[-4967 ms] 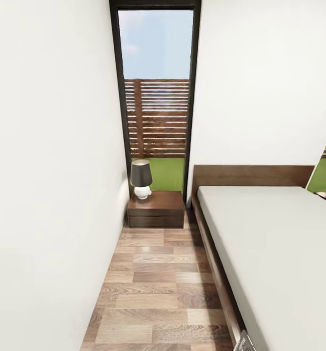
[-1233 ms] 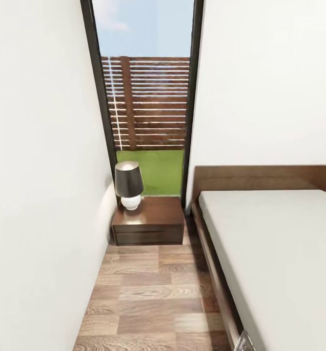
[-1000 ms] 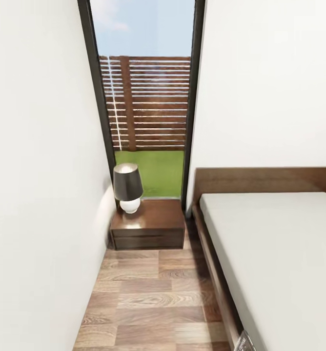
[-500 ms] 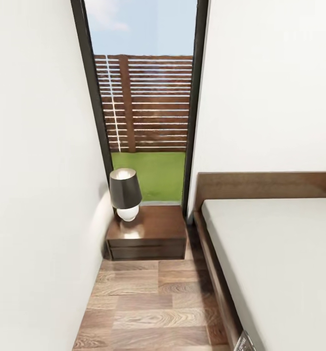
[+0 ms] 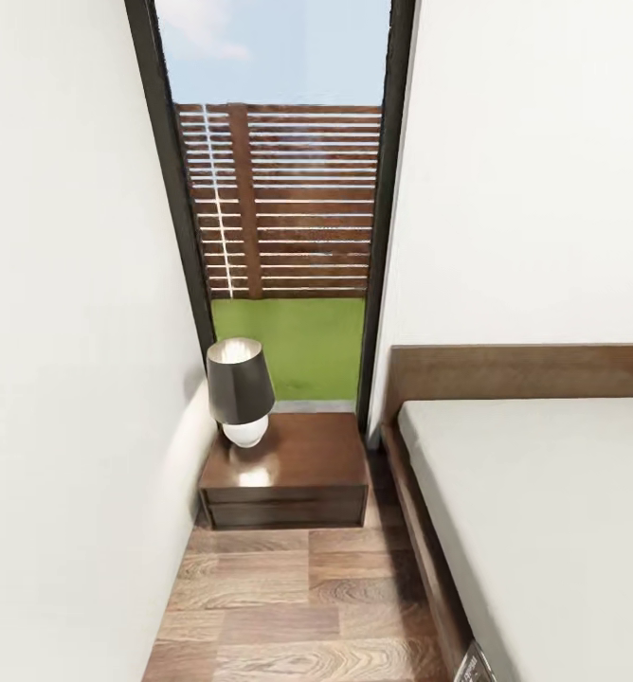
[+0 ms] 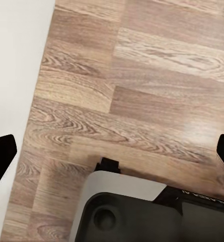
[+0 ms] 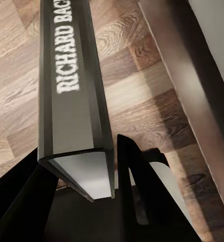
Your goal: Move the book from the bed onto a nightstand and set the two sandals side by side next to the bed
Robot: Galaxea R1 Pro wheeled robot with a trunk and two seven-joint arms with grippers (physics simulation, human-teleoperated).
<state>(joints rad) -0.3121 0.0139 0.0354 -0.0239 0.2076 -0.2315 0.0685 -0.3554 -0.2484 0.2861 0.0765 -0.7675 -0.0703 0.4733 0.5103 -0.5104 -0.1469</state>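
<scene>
A lamp (image 5: 240,390) stands on the nightstand (image 5: 288,469) against the left wall (image 5: 70,379), window (image 5: 283,208) behind. A floor (image 5: 298,597) strip runs between wall and bed (image 5: 544,511). The right tool (image 7: 79,189) clamps the book (image 7: 74,96) over floor beside the bed frame. The left tool (image 6: 112,151) hangs spread apart.

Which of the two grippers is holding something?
The right gripper: its fingers clamp the book, spine lettered "RICHARD BAC...". The left gripper is spread wide, with bare floor between its fingertips.
</scene>
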